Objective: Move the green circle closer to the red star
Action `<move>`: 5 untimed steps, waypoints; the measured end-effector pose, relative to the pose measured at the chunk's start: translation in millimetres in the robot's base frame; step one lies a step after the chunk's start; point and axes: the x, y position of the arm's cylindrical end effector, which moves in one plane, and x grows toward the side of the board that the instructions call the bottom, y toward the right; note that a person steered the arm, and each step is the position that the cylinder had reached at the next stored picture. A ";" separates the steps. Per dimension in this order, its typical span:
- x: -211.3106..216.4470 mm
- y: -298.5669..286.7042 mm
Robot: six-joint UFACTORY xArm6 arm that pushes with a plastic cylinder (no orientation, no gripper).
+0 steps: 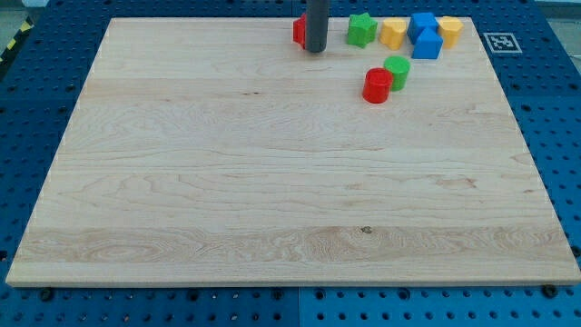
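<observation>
The green circle (397,71) is a short cylinder on the wooden board (272,200), at the view's upper right. A red cylinder (377,86) touches it at its lower left. A red block (297,31), its shape mostly hidden behind my rod, sits at the board's top edge, left of the green circle. My tip (315,50) rests on the board right against that red block's right side, well to the upper left of the green circle.
Along the top edge, right of the rod: a green star (361,30), a yellow block (392,33), two blue blocks (421,24) (428,44) and another yellow block (449,29). A marker tag (501,41) lies off the board's top right corner.
</observation>
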 end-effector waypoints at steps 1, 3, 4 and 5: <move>0.2 3.5; 11.6 71.0; 34.2 113.0; 49.5 153.8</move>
